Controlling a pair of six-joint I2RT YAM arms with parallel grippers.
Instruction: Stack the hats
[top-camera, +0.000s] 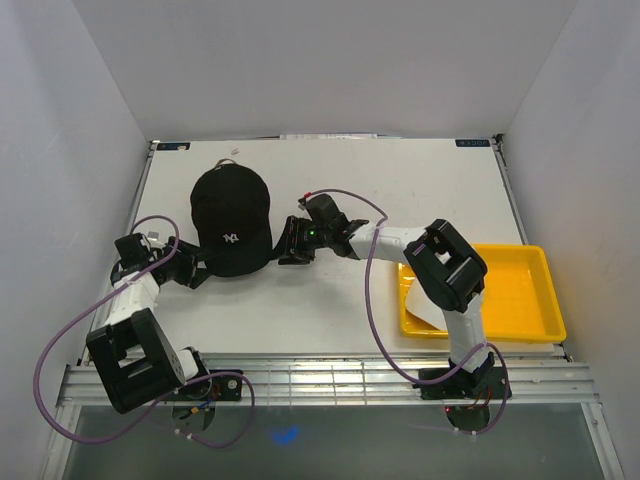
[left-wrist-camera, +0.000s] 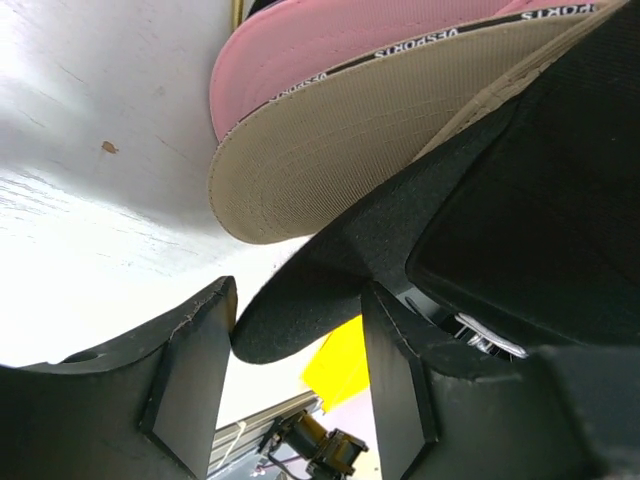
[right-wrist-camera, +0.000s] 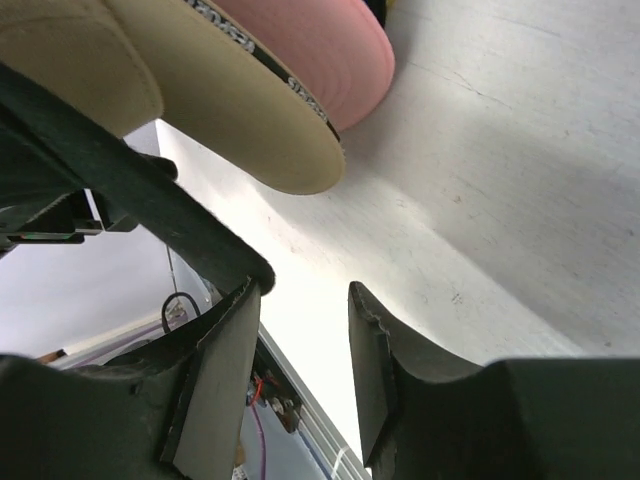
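Black cap (top-camera: 230, 215) sits toward the far-left corner of the counter (top-camera: 420, 190), white logo up, brim pointing at the near edge. From the top it hides everything under it.

Wrist views fill in the stack. A dark brim with a gold edge is lowest, and the pink cap (left-wrist-camera: 330, 50) has its brim above it. The tan cap (left-wrist-camera: 330, 150) has its brim on that, and the black brim is on top. Pink and tan crowns are cut off in both wrist views, and the tan logo is not visible. The print on the band between the pink and tan brims is cropped and hard to read.

Left gripper (left-wrist-camera: 300, 295) is at the left side of the black brim. Its fingers (left-wrist-camera: 190, 370) are apart, with the rounded end of the brim lying in the gap. Can't tell if the pads touch it.

Right gripper (right-wrist-camera: 302, 292) is at the brim's right side, fingers (right-wrist-camera: 375, 370) apart, bare counter showing through the gap. The black brim's edge runs down to the tip of one finger and looks like contact, but I can't confirm it.

White cap (top-camera: 413, 298) shows only as a pale sliver in the yellow tray (top-camera: 520, 255). The rest is behind the right arm and its logo is hidden. The tray sits at the right edge, toward the near-right corner, with its left side covered by that arm.
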